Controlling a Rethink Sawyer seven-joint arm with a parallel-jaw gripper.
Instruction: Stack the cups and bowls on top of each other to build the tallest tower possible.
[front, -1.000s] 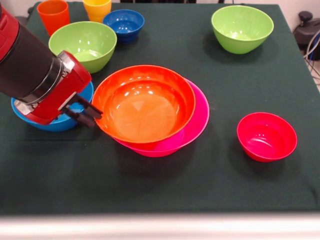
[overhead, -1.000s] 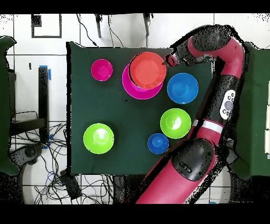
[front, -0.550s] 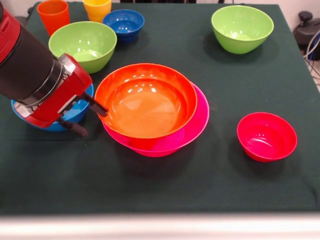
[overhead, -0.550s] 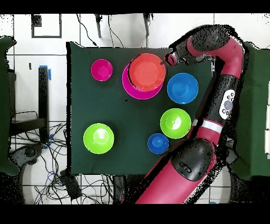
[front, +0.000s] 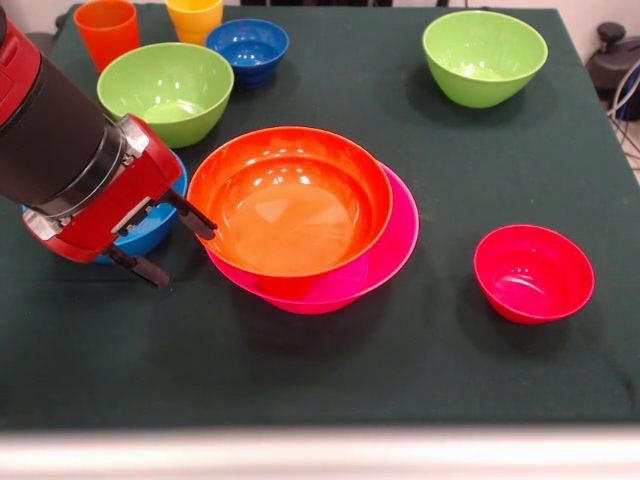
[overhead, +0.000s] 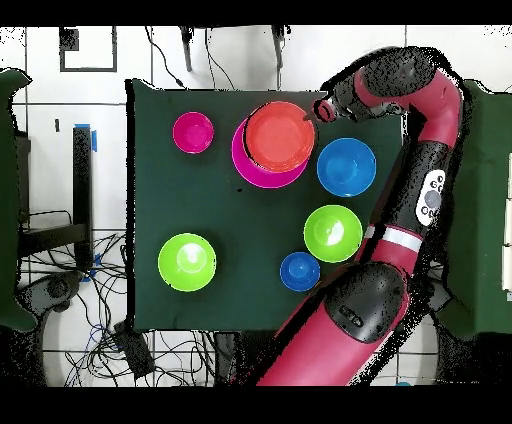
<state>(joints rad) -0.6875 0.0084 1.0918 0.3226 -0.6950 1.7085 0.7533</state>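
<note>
The orange bowl (front: 290, 205) sits nested in the large pink bowl (front: 395, 245) at mid-table, offset toward one side of the pink rim. The robot's gripper (front: 172, 243), fingers (front: 190, 215) spread and holding nothing, hangs just beside the orange bowl's rim, one finger close to it. Part of the light blue bowl (front: 150, 225) shows behind the gripper; a small red bowl (front: 533, 273) stands well apart across the green cloth.

Bare cloth (front: 330, 380) before orange bowl (front: 290, 205)
</note>
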